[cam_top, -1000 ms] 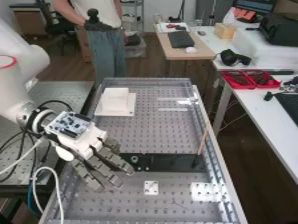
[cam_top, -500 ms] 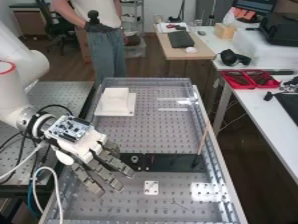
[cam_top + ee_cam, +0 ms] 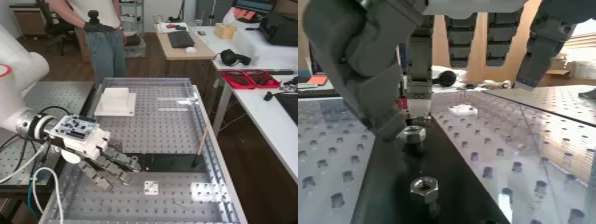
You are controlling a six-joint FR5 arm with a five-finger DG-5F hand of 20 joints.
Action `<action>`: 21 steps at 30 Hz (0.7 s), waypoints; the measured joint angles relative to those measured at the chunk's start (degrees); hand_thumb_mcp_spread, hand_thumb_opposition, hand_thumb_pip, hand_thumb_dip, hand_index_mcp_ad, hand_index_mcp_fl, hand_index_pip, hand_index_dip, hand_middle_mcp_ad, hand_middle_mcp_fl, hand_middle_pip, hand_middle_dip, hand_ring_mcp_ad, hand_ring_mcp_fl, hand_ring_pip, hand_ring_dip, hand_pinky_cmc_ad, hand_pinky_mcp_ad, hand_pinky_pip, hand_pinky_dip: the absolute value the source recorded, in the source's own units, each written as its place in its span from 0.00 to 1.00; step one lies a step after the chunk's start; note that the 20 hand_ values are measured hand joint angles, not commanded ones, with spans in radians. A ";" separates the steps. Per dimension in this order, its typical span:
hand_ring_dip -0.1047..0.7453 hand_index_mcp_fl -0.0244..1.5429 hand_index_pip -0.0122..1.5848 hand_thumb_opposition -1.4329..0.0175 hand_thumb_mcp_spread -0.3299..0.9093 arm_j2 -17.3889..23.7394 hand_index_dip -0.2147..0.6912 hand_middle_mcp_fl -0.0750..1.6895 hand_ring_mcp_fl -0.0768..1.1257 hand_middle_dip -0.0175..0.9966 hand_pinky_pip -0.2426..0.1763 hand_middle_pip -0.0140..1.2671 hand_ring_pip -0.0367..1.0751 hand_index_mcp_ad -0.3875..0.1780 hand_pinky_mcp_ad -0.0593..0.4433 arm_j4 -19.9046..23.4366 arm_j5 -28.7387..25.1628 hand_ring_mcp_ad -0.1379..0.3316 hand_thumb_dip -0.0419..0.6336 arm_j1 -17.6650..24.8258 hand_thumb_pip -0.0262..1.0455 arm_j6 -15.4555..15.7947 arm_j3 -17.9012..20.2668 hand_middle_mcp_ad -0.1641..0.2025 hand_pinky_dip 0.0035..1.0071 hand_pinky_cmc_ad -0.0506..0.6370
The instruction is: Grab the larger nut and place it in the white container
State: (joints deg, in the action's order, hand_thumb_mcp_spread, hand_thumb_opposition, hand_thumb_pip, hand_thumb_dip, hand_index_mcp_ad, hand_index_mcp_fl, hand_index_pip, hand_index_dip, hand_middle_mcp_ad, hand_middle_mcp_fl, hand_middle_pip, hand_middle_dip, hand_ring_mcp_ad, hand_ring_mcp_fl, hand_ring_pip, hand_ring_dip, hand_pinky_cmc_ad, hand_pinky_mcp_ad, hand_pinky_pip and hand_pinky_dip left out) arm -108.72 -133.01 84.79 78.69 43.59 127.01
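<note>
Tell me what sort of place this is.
It looks like a robotics lab or workshop: a white robot arm with a dark-fingered robot hand works over a bench with a grid of holes, and a desk to one side holds red trays.

Bright indoor light, with glare on the perforated benchtop (image 3: pixel 159 132).
In the high view, the hardest white patch sits at near right, with smaller glints at far right, and the floor (image 3: pixel 243 155) right of the benchtop lies in deep shadow. In the wrist view, pale reflections wash the benchtop; the nearer hex nut (image 3: pixel 424 186) and farther hex nut (image 3: pixel 412 134) catch highlights against the black bar (image 3: pixel 391 175).
</note>
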 joint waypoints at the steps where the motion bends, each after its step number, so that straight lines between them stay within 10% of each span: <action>1: 0.32 0.02 0.98 0.38 0.51 -0.05 0.37 0.05 0.07 0.23 0.33 0.11 0.16 0.42 0.77 -0.17 1.05 0.68 0.37 -0.36 0.76 0.46 -0.17 0.64 0.63 0.66; 21: 0.30 0.02 0.98 0.38 0.52 -1.59 0.33 0.05 0.07 0.20 0.34 0.11 0.19 0.40 0.77 -3.06 15.88 0.64 0.37 -6.65 0.77 6.57 -3.39 0.61 0.63 0.65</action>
State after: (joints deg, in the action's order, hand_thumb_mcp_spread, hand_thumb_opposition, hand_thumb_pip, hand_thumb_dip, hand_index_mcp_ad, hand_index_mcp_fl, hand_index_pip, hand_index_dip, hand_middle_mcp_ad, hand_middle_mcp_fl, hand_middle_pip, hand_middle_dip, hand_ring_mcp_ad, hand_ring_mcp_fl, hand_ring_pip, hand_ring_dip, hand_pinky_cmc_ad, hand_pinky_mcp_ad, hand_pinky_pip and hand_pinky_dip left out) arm -110.31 -136.08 100.68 72.04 50.16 123.62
